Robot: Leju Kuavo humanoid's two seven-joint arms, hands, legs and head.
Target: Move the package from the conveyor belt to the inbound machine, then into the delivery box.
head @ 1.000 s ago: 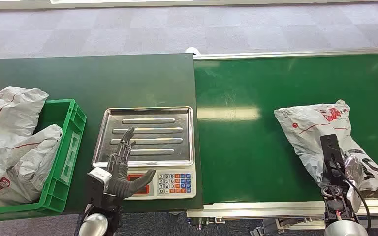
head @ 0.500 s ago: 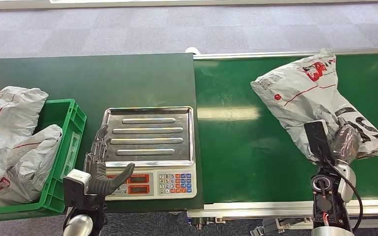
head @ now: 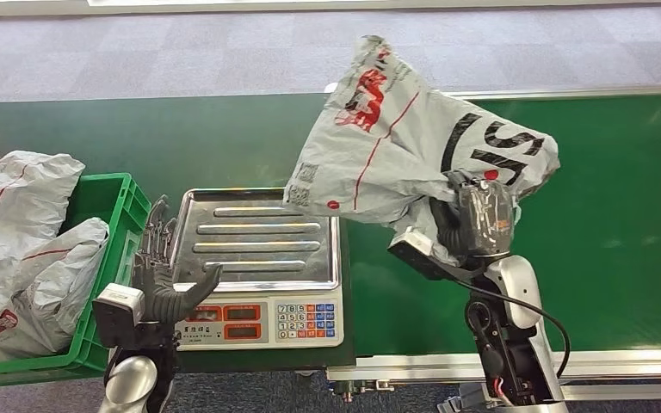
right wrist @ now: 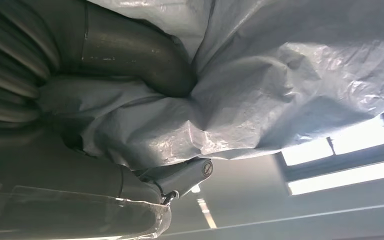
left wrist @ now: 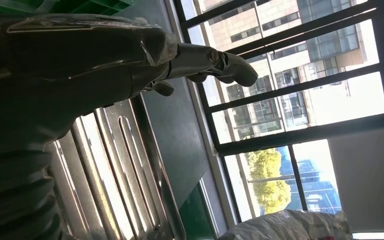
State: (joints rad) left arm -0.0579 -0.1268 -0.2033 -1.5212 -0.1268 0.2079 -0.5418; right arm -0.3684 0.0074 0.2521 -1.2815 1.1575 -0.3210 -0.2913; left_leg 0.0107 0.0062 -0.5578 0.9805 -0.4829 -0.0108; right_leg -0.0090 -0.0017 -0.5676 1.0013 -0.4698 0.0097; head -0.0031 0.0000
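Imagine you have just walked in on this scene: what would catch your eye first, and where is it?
First, the big crumpled grey package, held up in the air by the right hand above the edge between the conveyor belt and the scale's steel tray. Next, the left hand, fingers spread, beside the scale, and the green crate of similar bags at far left.

Package off the belt — swinging left

The right hand lifts the package toward the scale; the left hand slides left — toward the crate.
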